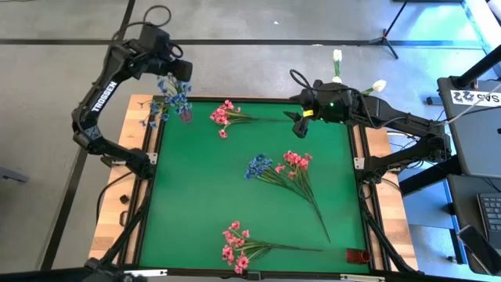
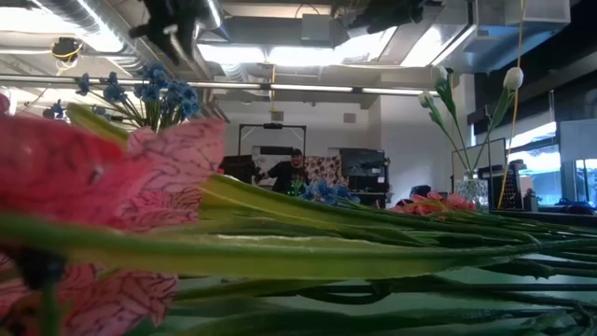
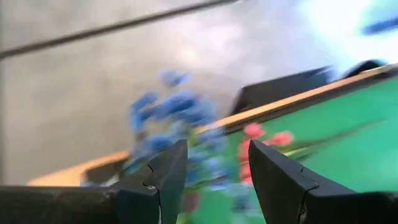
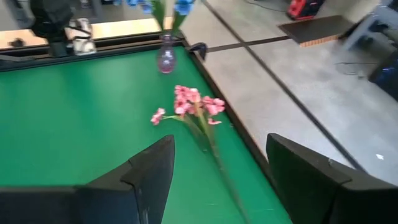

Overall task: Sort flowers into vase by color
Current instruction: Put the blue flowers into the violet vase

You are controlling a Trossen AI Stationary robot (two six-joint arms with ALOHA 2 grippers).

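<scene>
Hovering over the desk's far-left corner in the high view, the left gripper sits above blue flowers in a small vase; pink sprays lie loose on the green mat. Left wrist view: jaws apart, blue blooms beyond. Right wrist view: right gripper jaws apart above a pink spray.

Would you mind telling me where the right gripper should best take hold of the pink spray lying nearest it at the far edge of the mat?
Probably the bare green stem, coming straight down from above. The pink spray lies flat on the mat, blooms toward the vase, its thin stem trailing toward the open right gripper. Set the fingers across the stem, away from the blooms, which would likely crush.
</scene>
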